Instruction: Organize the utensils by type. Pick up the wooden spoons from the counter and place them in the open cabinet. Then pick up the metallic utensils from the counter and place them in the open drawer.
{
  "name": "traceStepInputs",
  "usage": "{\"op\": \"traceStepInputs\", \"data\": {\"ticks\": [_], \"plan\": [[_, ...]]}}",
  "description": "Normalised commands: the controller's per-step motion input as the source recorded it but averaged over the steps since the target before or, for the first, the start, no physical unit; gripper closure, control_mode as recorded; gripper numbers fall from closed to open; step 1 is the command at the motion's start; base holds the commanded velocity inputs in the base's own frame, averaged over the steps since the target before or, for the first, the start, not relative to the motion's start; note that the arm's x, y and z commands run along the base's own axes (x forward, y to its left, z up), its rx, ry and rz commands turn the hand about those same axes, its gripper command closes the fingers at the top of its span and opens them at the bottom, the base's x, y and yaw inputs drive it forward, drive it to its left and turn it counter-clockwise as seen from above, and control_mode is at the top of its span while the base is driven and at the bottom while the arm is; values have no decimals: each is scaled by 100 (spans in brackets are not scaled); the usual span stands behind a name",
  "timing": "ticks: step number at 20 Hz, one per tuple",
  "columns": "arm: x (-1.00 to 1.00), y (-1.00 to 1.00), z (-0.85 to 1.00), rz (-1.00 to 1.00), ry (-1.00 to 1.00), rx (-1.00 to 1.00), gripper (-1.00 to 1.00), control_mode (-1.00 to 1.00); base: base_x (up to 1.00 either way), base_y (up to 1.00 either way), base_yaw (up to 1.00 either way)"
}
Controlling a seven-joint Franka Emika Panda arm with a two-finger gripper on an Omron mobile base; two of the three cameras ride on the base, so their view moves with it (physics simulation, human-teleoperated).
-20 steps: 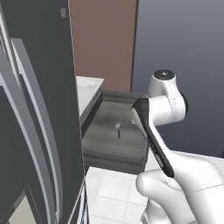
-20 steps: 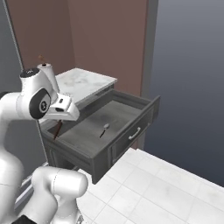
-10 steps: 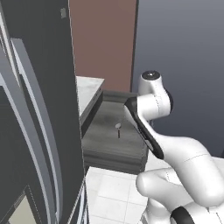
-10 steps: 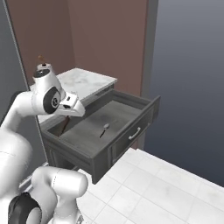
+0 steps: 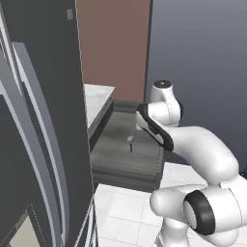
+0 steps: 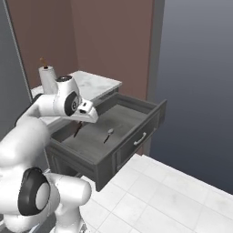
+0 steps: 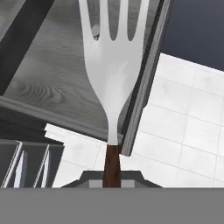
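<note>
The gripper [image 7: 112, 179] is clamped tight on a fork [image 7: 113, 65] — in the hand view its dark reddish-brown handle rises from between the finger tips at six o'clock and the broad silver head fans out toward twelve, tines cut off by the top edge. Behind the fork lies the grey wood-grain floor of the open drawer [image 7: 48, 74], with its side wall running from twelve down toward six and pale floor tiles [image 7: 183, 127] off at three o'clock.

From the right base view the drawer [image 6: 136, 136] stands pulled out from under the white marble counter [image 6: 98, 84], and a second utensil [image 6: 108, 134] with a small round silver head and dark handle rests on the drawer floor, near the middle. The arm's hand sits at about half past ten of that utensil, over the drawer's left part, with the fork's dark handle [image 6: 78, 129] just poking out beneath it, angled down.

The left base view shows that same round-headed utensil [image 5: 130, 142] lying in the drawer [image 5: 125, 166], just at eight o'clock of the arm's dark-trimmed wrist; here the fork itself is hidden behind the arm. A tall dark door [image 5: 43, 120] with long grey handles fills the nine o'clock side.
</note>
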Motion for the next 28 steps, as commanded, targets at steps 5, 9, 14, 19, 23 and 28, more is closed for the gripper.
{"op": "traceStepInputs", "data": {"ticks": [5,9,14,19,23,28], "plan": [[65,0,-35,-1,17,7,100,-100,0,0,0],[39,0,-39,-2,9,0,100,-100,0,0,0],[36,0,-47,-2,5,0,100,-100,0,0,0],[32,0,-39,-6,0,0,100,-100,0,0,0],[20,0,-36,-4,0,2,100,-100,0,0,0],[6,0,-36,-2,0,3,100,-100,0,0,0]]}}
